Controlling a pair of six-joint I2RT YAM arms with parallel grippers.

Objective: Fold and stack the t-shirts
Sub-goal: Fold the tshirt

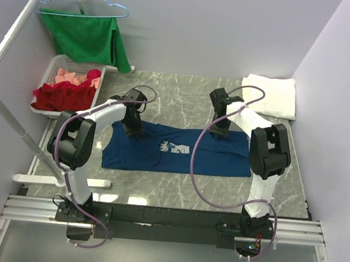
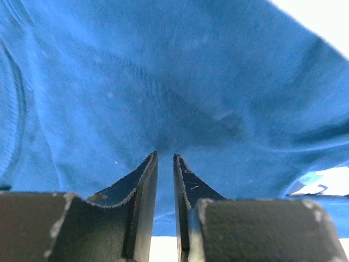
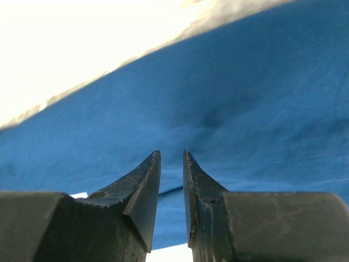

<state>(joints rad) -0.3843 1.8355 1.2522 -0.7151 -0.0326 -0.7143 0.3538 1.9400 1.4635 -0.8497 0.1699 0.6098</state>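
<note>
Top view: the navy shirt (image 1: 222,160) lies flat at the middle of the surface (image 1: 184,95), its long axis running from the left edge toward the right edge, parallel to the near edge, with the white chest print (image 1: 176,148) facing up near its centre. Which end is the collar cannot be told. The white shirt (image 1: 270,95) sits folded in the far right corner. The left hand (image 1: 132,129) and right hand (image 1: 220,130) both stand on the navy shirt's far edge, well apart. Left wrist view: the left hand (image 2: 165,155) is clenched to a thin slit, and the shirt (image 2: 163,71) lies smooth at its tips, so no pinch of the cloth is shown. Right wrist view: the right hand (image 3: 172,154) shows a slightly wider slit over the shirt (image 3: 245,109); whether it grips cannot be told. The step is judged to be folding the navy shirt. The next move calls for carrying the far edge evenly toward the near edge.
</note>
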